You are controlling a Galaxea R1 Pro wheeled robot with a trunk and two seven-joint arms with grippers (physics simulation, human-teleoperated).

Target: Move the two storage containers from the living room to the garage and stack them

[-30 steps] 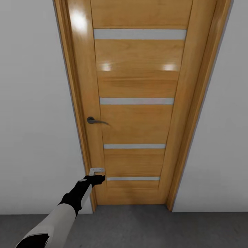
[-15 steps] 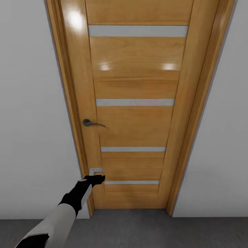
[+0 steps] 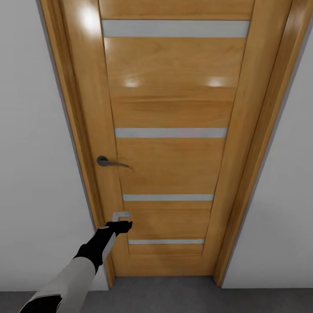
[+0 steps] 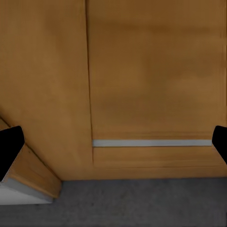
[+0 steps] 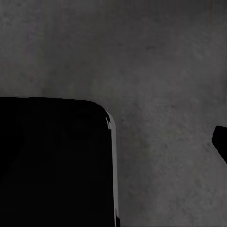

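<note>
The two storage containers are out of view. I face a shut wooden door (image 3: 174,108) with pale horizontal slats, set in a white-grey wall (image 3: 30,152). My left arm reaches forward and its gripper (image 3: 123,224) sits close to the door's lower left corner, below the lever handle (image 3: 111,162). In the left wrist view this gripper (image 4: 113,142) is open, its black fingertips (image 4: 9,146) far apart, with nothing between them. The right wrist view looks down on the dark grey concrete floor (image 5: 156,61), with one black fingertip (image 5: 221,142) at the edge.
The door frame (image 3: 252,152) and the walls on both sides close off the way ahead. A strip of dark grey floor (image 3: 174,295) lies in front of the threshold. A large black rounded part of the robot (image 5: 52,165) covers one corner of the right wrist view.
The camera has moved closer to the door, which now looms larger, with the handle lower and further left in the picture. The left arm keeps the same pose.
</note>
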